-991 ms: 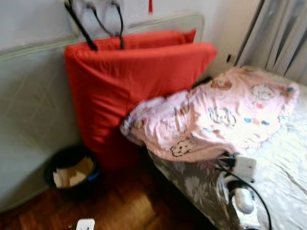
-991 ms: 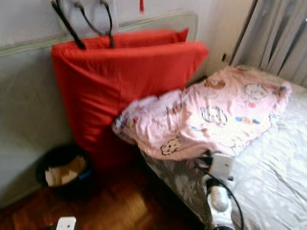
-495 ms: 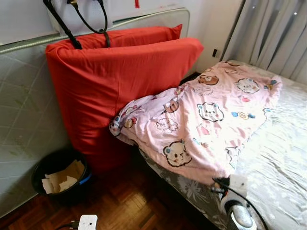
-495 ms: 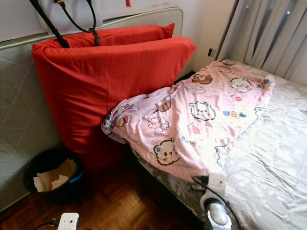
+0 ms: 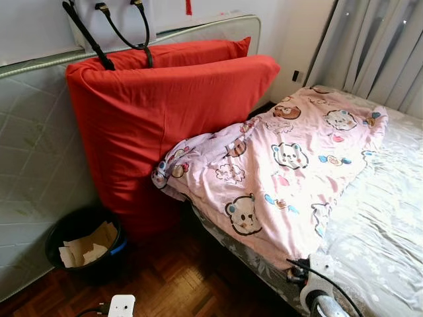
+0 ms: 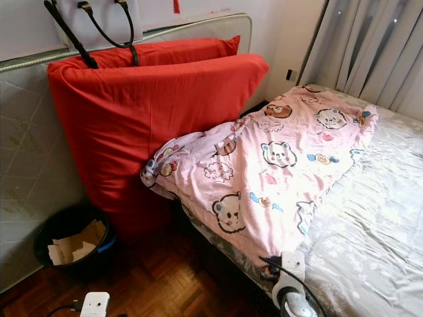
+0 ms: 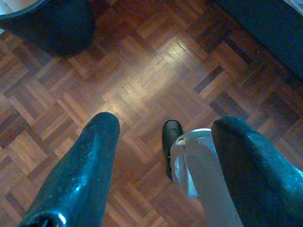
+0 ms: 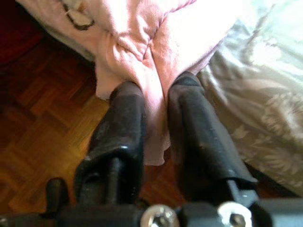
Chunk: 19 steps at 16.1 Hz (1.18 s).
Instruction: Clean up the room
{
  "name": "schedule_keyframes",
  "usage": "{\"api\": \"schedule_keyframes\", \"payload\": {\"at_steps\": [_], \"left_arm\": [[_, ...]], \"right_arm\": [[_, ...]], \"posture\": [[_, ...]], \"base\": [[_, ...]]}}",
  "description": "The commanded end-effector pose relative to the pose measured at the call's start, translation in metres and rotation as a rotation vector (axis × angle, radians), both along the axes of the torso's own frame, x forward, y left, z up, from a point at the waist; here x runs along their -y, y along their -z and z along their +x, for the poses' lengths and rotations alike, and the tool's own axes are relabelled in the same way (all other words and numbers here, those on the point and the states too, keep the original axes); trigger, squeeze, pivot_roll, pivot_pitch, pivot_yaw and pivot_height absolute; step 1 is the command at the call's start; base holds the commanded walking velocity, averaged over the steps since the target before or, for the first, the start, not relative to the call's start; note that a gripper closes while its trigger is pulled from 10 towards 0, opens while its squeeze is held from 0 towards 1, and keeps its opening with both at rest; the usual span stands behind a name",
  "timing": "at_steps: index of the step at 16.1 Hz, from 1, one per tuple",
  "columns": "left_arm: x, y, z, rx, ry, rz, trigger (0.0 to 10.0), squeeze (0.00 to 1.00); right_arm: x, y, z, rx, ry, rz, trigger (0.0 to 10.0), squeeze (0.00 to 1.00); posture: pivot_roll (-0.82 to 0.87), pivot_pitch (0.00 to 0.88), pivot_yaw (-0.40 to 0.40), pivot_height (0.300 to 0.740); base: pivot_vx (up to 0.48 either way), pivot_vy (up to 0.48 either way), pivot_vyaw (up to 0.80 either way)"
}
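Blanket edge pinched by right gripper | pulled nearer bed's corner than before

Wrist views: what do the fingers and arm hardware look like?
Left gripper: two long, glossy black rounded fingers. Right gripper: matte black fingers with moulded ribs, silver screws at their base. In the eye views the right arm's end is silver-white with a black cable looping over it.

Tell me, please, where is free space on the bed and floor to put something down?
The grey sheet between the pink blanket and the curtains is bare. The parquet floor between the black bin and the bed edge is bare too. It is crowded where the red cushions meet the blanket, whose corner the right gripper pinches.
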State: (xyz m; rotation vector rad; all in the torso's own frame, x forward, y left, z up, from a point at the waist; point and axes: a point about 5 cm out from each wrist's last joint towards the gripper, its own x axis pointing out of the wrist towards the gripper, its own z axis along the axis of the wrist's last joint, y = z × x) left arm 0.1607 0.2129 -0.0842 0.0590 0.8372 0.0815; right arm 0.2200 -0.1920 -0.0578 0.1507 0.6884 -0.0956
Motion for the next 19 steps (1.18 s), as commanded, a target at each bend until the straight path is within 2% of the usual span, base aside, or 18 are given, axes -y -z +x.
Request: {"api": "schedule_keyframes", "payload": {"at_steps": [1,6,7,8,11,14,16,19], "left_arm": [[0.0,0.002,-0.002,-0.022,0.001,0.003,10.0,0.0],[0.0,0.002,-0.003,-0.029,-0.001,0.002,10.0,0.0],[0.0,0.002,-0.003,-0.029,-0.001,0.002,10.0,0.0],[0.0,0.002,-0.002,-0.029,-0.001,0.002,10.0,0.0],[0.0,0.001,0.001,-0.027,-0.004,0.002,10.0,0.0],[-0.001,0.0,0.003,-0.028,-0.007,0.004,10.0,0.0],[-0.001,0.0,0.004,-0.03,-0.01,0.006,10.0,0.0],[-0.002,0.0,0.004,-0.031,-0.012,0.008,10.0,0.0]], "right_arm": [[0.0,0.005,-0.006,-0.034,-0.009,-0.006,10.0,1.0],[-0.002,0.014,-0.02,-0.097,-0.012,-0.003,10.0,1.0],[-0.002,0.015,-0.022,-0.105,-0.012,-0.001,10.0,0.84],[-0.003,0.016,-0.024,-0.11,-0.006,0.004,10.0,0.0],[-0.007,0.017,-0.025,-0.105,-0.012,0.033,10.0,0.0],[-0.014,0.023,-0.034,-0.153,-0.06,0.017,10.0,0.0],[-0.014,0.023,-0.036,-0.144,-0.046,0.032,10.0,0.0],[-0.016,0.031,-0.052,-0.205,-0.051,0.03,10.0,0.0]], "posture": [[0.06,0.0,-0.057,0.74],[0.06,0.0,-0.06,0.74],[0.06,0.0,-0.059,0.74],[0.06,0.0,-0.058,0.74],[0.06,0.0,-0.054,0.74],[0.06,0.0,-0.053,0.74],[0.06,0.0,-0.052,0.74],[0.07,0.0,-0.052,0.74]], "base": [[0.0,0.0,0.0],[0.0,0.0,0.0],[0.0,0.0,0.0],[0.0,0.0,0.0],[0.0,0.0,0.0],[0.0,0.0,0.0],[0.0,0.0,0.65],[0.0,0.0,0.78]]}}
